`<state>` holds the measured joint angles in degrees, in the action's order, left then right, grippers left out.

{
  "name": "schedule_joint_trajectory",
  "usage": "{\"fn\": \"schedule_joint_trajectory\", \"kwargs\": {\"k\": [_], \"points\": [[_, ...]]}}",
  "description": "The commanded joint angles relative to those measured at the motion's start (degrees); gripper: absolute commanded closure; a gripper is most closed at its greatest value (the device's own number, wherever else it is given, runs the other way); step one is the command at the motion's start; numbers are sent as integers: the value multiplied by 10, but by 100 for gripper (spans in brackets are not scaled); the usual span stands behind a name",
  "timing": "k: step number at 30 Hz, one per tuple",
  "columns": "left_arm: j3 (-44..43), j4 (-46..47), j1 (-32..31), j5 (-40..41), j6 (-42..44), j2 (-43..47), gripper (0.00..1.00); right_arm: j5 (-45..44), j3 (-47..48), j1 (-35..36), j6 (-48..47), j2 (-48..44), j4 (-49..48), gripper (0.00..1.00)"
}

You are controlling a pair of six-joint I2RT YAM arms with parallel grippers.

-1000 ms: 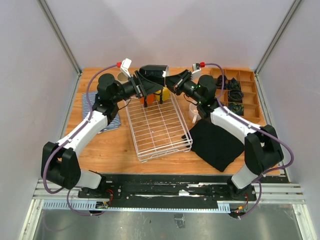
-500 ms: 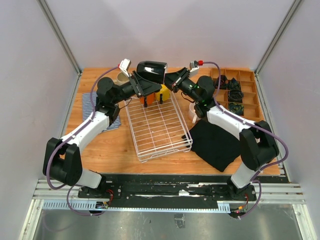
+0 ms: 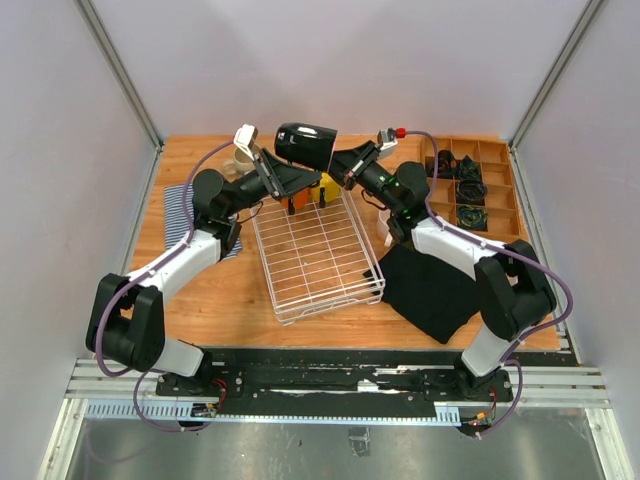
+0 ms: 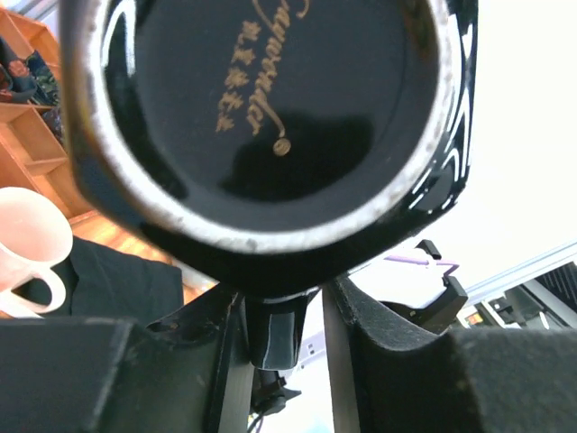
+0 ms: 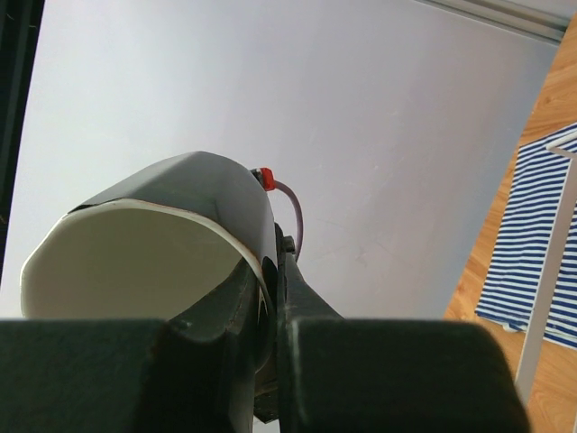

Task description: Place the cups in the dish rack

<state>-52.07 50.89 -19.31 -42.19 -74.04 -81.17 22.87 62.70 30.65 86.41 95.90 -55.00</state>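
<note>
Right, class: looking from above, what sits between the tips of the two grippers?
The black mug. It hangs over the dish rack's far end between the left gripper and the right gripper. The top view shows this.

The wooden bench (image 3: 220,290) carries a white wire dish rack (image 3: 315,255) at its centre. A striped cloth (image 3: 178,215) is laid left of the dish rack, and a black cloth (image 3: 435,290) at its near right corner. A pale pink cup (image 4: 27,239) is stood right of the dish rack, beyond the black cloth. A brown compartment tray (image 3: 490,190) is set farther right.
</note>
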Motion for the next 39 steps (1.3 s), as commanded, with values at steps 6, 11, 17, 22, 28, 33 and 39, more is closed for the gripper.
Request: {"fn": "schedule_joint_trajectory", "kwargs": {"k": [6, 11, 17, 22, 28, 33, 39], "points": [[-3, 128, -6, 23, -25, 15, 83, -1, -26, 5, -13, 1, -36, 99], [1, 120, -6, 22, -17, 18, 99, 11, -25, 5, -18, 2, -29, 99], [12, 111, -6, 22, -7, 22, 99, 13, -36, 3, -20, -3, -26, 81], [16, 65, -6, 25, 28, 37, 100, 10, -61, -13, -20, -14, -20, 67], [13, -56, -6, 23, 111, 61, 100, 11, -128, -66, -27, -44, -11, 56], [-12, -232, -22, 49, 238, 68, 100, 17, -183, -129, -72, -84, 50, 55], [-59, -362, -60, 90, 333, 30, 100, 28, -178, -185, -190, -144, 198, 53]]}}
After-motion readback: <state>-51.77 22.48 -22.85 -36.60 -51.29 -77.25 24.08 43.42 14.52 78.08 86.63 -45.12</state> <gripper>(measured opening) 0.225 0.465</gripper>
